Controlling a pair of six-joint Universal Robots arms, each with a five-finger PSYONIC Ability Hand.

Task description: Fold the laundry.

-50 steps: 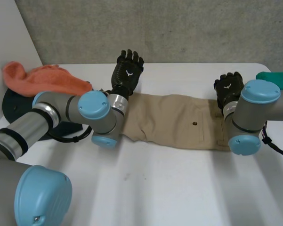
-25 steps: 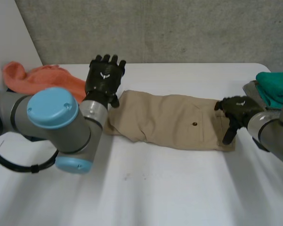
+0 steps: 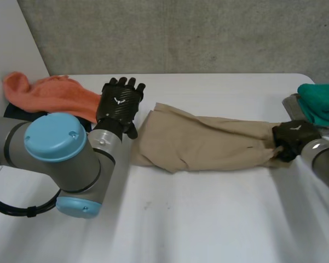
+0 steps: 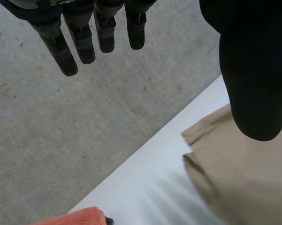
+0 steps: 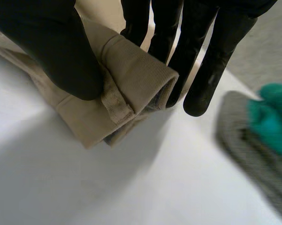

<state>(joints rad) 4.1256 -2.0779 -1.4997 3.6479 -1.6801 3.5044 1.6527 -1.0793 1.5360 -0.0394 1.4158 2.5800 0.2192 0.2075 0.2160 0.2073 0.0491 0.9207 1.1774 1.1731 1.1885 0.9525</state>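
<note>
A pair of khaki shorts (image 3: 202,145) lies across the middle of the white table (image 3: 208,219), bunched and lifted toward its right end. My right hand (image 3: 293,138) is shut on that right end: in the right wrist view the thumb (image 5: 51,51) and fingers (image 5: 197,51) pinch the folded waistband (image 5: 131,70). My left hand (image 3: 119,102) hovers open just off the left end of the shorts, fingers (image 4: 80,40) straight, thumb (image 4: 255,79) above the khaki cloth (image 4: 239,183), holding nothing.
An orange towel (image 3: 49,93) is heaped at the table's back left, on a dark object (image 3: 13,126). A teal cloth (image 3: 320,104) on a grey cloth (image 3: 293,103) sits at the right edge, close behind my right hand. A concrete wall stands behind the table.
My right hand has closed on the right end of the shorts and pulled it to the right, bunching the cloth. My left hand moved left off the shorts and stays open.
</note>
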